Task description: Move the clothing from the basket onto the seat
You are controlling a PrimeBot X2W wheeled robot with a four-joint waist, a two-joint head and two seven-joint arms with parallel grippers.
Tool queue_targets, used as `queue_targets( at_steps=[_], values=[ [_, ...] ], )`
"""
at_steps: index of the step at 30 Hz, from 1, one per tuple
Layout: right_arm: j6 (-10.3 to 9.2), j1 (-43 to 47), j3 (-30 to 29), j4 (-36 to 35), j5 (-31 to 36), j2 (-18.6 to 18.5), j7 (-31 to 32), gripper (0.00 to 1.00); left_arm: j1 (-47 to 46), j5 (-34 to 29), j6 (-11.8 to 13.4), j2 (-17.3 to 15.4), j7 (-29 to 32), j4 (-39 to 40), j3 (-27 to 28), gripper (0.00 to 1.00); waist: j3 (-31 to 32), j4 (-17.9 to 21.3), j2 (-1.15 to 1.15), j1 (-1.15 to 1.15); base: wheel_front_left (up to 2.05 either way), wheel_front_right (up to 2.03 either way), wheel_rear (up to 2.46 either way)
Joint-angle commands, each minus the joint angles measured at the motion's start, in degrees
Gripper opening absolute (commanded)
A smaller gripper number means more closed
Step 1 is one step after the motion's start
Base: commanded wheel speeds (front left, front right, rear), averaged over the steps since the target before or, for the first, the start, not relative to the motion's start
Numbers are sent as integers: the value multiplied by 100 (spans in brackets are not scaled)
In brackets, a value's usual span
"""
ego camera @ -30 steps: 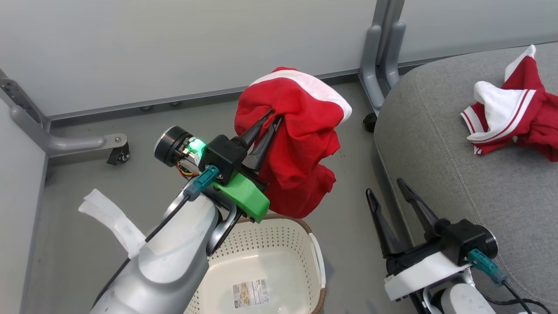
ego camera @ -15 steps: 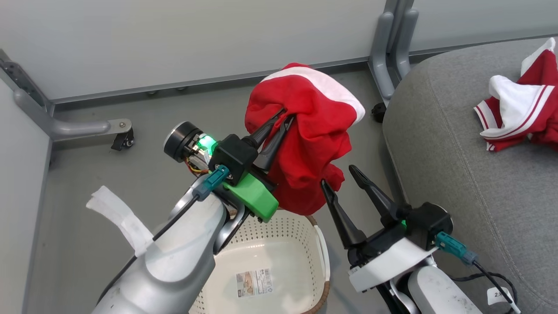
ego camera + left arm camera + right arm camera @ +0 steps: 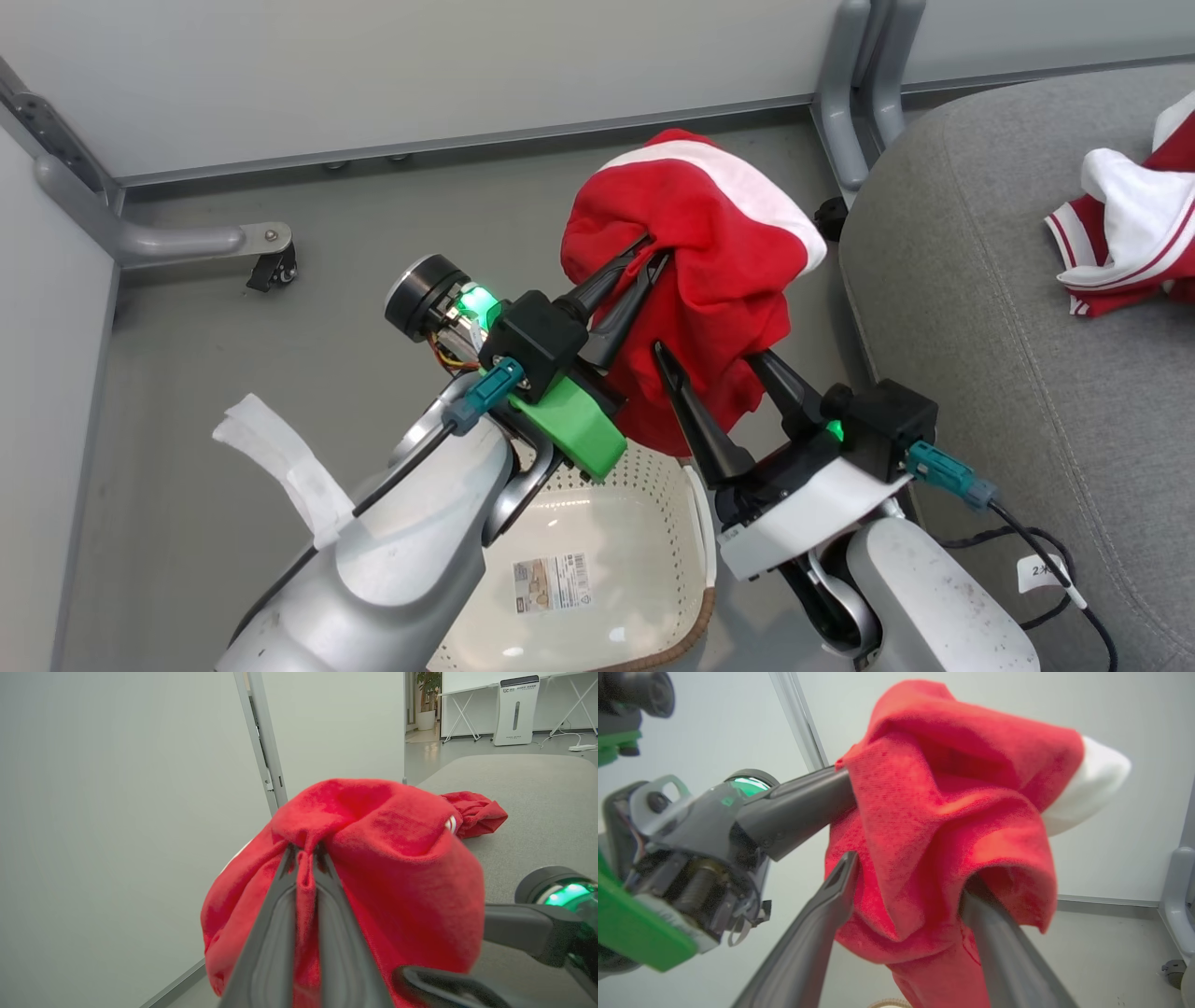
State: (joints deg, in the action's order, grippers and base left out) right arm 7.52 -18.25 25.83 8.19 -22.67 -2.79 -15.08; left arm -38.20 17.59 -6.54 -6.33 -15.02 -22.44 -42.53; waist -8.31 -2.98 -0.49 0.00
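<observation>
Your left gripper (image 3: 653, 250) is clamped fully closed on a pinch of the red garment (image 3: 709, 233). In the left wrist view, a fold of cloth is nipped between its fingers (image 3: 275, 914). The garment hangs bunched in the air above the far rim of the basket (image 3: 695, 551), near the seat (image 3: 980, 355). Your right gripper (image 3: 707, 359) is spread wide, astride the garment's lower folds. Cloth partly covers one of its fingers, and it grips nothing. The basket stands on the floor (image 3: 233, 373) below both grippers. A second garment (image 3: 1120, 233) lies crumpled on the seat.
</observation>
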Motion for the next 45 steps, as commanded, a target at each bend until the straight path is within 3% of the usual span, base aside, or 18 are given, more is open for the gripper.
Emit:
queue_targets(
  at_steps=[1,8,9,10,26,27,28,29,45],
  values=[
    [-6,-99,10,64,-27,-21,-12,100,-86,-12,-18,21,-22,40,-11,0,-46,-31,49,0,0,0,0],
    [-6,-450,80,402,-107,-21,-12,100,-111,-7,-47,97,-22,104,-115,0,-172,-99,49,0,0,0,0],
    [-6,-475,93,474,-138,-20,-12,30,-103,1,-49,103,-21,107,-132,0,-176,-105,49,0,0,0,0],
    [-6,-506,102,498,-149,-19,-13,0,-95,5,-53,107,-22,106,-145,0,-179,-109,49,0,0,0,0],
    [-6,-437,54,635,17,-20,-12,0,128,23,-80,124,-22,5,-221,0,-6,-41,49,0,0,0,0],
    [-6,-423,42,637,23,-20,-12,0,142,17,-81,124,-22,1,-213,7,6,-35,49,0,0,0,0],
    [-6,-411,28,640,43,-20,-12,0,154,3,-71,126,-22,13,-196,94,12,-31,49,0,0,0,0],
    [-6,-396,12,644,59,-20,-12,0,176,-18,-42,126,-22,32,-172,100,19,-23,49,0,0,0,0],
    [-6,-299,-331,624,371,-20,-12,0,299,-224,5,72,-21,143,-51,100,-36,196,49,0,0,0,0]
  ],
)
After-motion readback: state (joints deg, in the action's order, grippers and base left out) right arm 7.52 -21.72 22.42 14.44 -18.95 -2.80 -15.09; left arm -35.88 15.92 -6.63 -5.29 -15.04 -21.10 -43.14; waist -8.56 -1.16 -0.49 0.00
